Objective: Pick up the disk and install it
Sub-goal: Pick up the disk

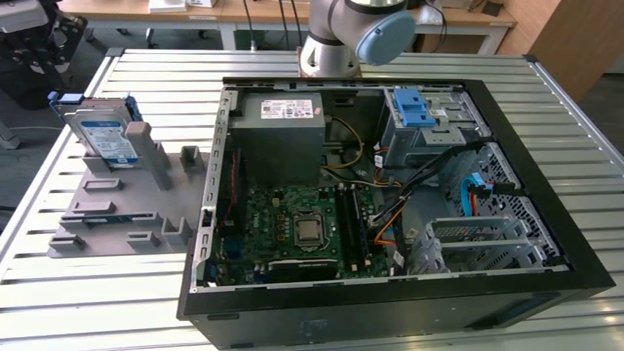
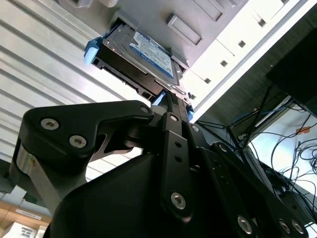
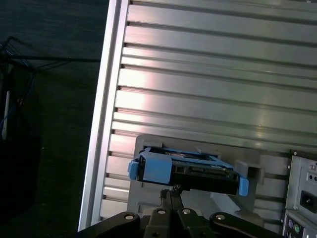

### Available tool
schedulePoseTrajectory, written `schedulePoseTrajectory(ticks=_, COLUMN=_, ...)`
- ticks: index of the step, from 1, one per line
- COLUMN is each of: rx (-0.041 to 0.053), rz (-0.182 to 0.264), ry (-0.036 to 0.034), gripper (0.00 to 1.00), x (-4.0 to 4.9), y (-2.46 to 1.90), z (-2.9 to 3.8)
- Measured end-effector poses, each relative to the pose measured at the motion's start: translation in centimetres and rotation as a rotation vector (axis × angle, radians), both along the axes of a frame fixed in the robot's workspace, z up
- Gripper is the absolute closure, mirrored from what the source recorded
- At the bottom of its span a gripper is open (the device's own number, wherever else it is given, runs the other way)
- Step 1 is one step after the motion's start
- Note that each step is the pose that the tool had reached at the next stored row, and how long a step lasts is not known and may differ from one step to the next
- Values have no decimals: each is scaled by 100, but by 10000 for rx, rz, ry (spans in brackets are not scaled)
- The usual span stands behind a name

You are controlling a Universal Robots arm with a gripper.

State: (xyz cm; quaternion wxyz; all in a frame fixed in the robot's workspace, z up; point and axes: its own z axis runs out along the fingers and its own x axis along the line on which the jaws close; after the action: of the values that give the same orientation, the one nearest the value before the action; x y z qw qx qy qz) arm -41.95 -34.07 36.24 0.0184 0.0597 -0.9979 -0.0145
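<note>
Ribbed metal table (image 1: 98, 307) holds grey stand (image 1: 117, 212) propping silver disk (image 1: 107, 139).

Exterior view: the arm (image 1: 329, 45) is standing upright, its grey column carrying a blue-capped joint (image 1: 385, 35) that is jutting toward the exterior view's right; the links above it are running out of the frame. Both wrist views: the gripper (image 3: 171, 191) is pointing away from the cameras, its black linkage bars (image 2: 99, 126) are lying folded inward, and the two fingertips (image 3: 168, 194) are resting flush together, leaving no gap between them.
</note>
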Motion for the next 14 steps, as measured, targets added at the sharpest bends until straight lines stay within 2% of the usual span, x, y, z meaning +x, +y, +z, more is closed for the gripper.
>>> schedulePoseTrajectory(ticks=14, rx=0, rz=513, ry=-4, gripper=89, x=0, y=0, z=0)
